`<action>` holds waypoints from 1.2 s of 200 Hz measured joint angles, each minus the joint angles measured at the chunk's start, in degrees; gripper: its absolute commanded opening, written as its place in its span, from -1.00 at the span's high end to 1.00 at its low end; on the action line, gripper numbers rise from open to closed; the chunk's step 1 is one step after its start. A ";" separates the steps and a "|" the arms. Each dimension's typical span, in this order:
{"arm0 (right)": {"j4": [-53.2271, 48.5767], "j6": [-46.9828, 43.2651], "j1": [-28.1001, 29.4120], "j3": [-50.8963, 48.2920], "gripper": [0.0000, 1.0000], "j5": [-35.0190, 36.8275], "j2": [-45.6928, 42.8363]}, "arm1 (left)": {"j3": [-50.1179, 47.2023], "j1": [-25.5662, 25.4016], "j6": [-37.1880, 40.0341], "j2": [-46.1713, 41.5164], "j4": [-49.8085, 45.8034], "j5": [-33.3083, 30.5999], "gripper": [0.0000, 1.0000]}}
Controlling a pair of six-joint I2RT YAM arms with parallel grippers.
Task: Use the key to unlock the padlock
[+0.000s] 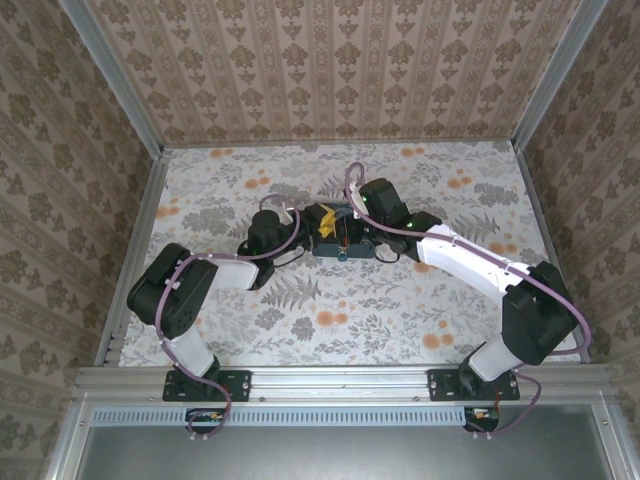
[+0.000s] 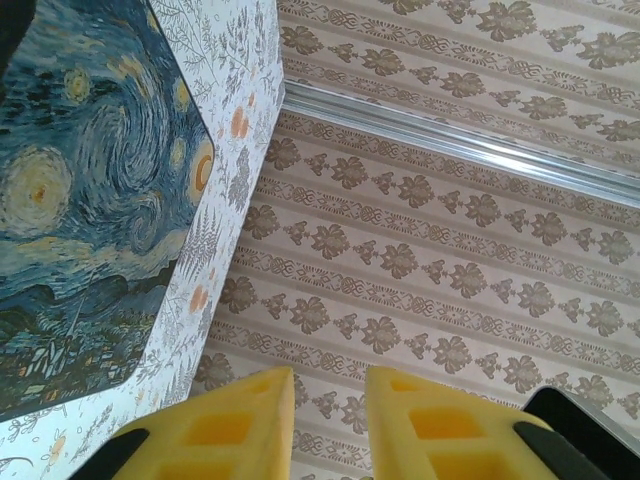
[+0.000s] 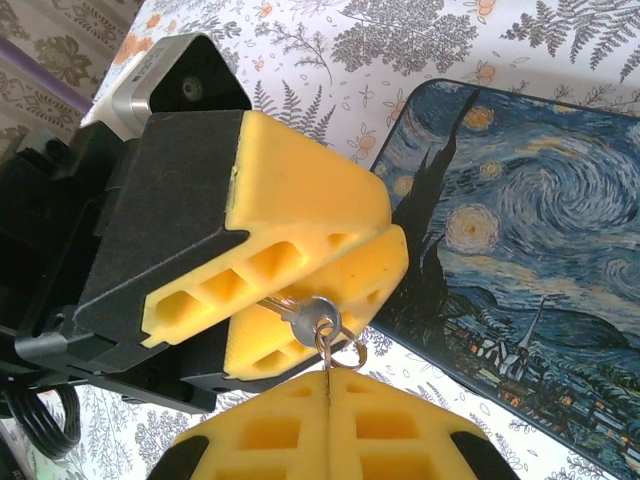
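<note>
Beige wallpaper [image 1: 330, 70] with a brown leaf pattern lines the walls round a floral-printed table [image 1: 250, 330]. Black and white, the left arm [image 1: 215, 272] and the right arm [image 1: 470, 262] reach in from the near edge and meet at the middle of the table, over a flat rectangular box [image 3: 520, 250] printed with a swirling blue-and-yellow Starry Night scene. The left gripper [image 2: 330, 378], at the box's left end, has its yellow fingers a narrow gap apart, with wallpaper showing through. The right gripper [image 3: 328, 382] has its yellow fingers pressed together on a thin wire of the key ring [image 3: 348, 350]. A small silver key [image 3: 305, 314] sits on that ring, its blade running in between the left gripper's fingers; whether they bear on it I cannot tell. From above, the padlock [image 1: 342, 255] is a tiny teal speck at the near edge of the box, between the two grippers
</note>
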 measured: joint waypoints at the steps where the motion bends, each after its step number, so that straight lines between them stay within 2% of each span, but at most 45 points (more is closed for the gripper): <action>1: 0.00 0.00 0.00 -0.02 1.00 0.00 0.00 | 0.00 0.00 0.02 0.02 0.00 0.00 0.57; 24: 0.31 0.09 0.00 -0.48 1.00 -0.02 -0.22 | 0.00 0.00 0.09 0.28 0.00 -0.17 0.68; 44: 0.44 0.15 0.00 -0.70 1.00 0.00 -0.52 | -0.07 0.00 0.42 0.59 -0.13 -0.42 1.00; 71: 0.63 0.17 0.00 -0.90 1.00 0.00 -1.01 | -0.11 0.00 0.85 0.70 -0.20 -0.81 1.00; 82: 0.85 0.24 -0.11 -1.11 0.52 0.00 -1.38 | -0.11 0.09 1.27 0.70 -0.17 -0.79 1.00; 88: 1.33 0.83 -0.26 -1.57 0.36 0.02 -1.81 | -0.11 0.15 1.73 0.70 -0.15 -0.52 1.00; 107: 3.08 2.56 -1.62 -4.83 0.03 -0.09 -4.44 | -0.11 1.18 4.37 0.70 -0.70 0.20 1.00; 121: 5.18 4.17 -3.76 -8.20 -0.06 -0.96 -7.04 | 0.02 2.71 7.39 0.70 -1.36 1.46 1.00; 163: 17.07 10.91 -9.46 -16.00 -0.09 -7.52 -10.25 | 4.70 6.60 18.75 0.70 -4.83 8.11 1.00; 200: 31.95 19.47 -9.86 -17.90 -0.07 -14.32 -6.99 | 9.14 6.62 26.38 0.68 -5.44 13.64 1.00; 240: 45.77 27.82 -9.86 -18.69 0.05 -17.46 -2.38 | 9.68 5.55 29.99 0.61 -7.39 14.67 1.00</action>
